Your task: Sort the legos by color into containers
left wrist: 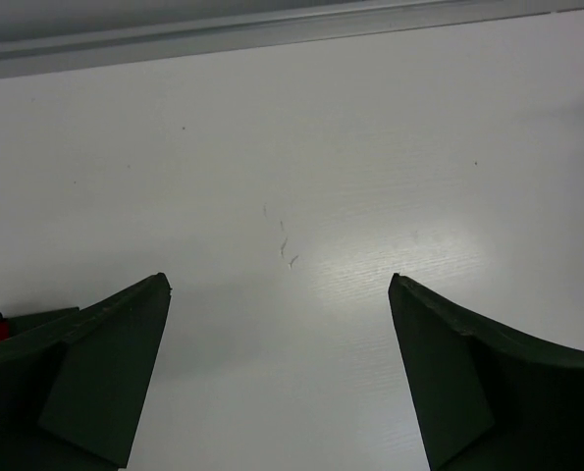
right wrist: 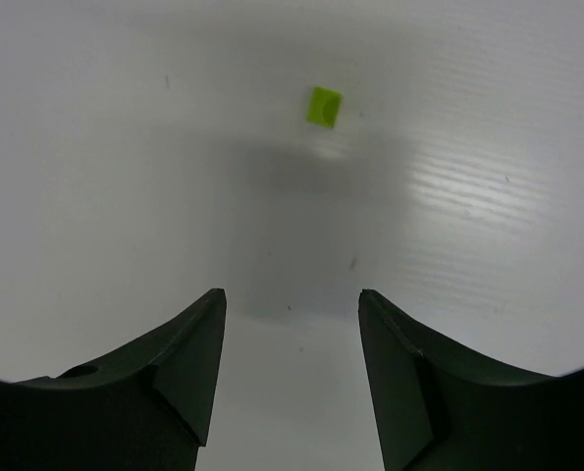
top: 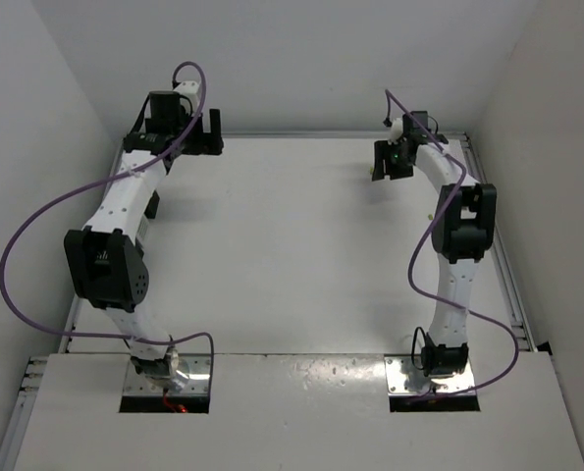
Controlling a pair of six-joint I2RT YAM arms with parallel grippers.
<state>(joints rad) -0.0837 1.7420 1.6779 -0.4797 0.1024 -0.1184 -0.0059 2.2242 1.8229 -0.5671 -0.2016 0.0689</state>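
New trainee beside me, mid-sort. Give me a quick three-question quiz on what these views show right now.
1. True or false: the right hand is holding the yellow-green lego.
2. What lies between the fingers of the left hand? A) a red lego B) a white bin C) only bare table
3. In the top view, toward which table edge do the left arm and right arm reach?

Key
1. False: the lego lies on the table, ahead of the open fingers and apart from them.
2. C
3. The far edge.
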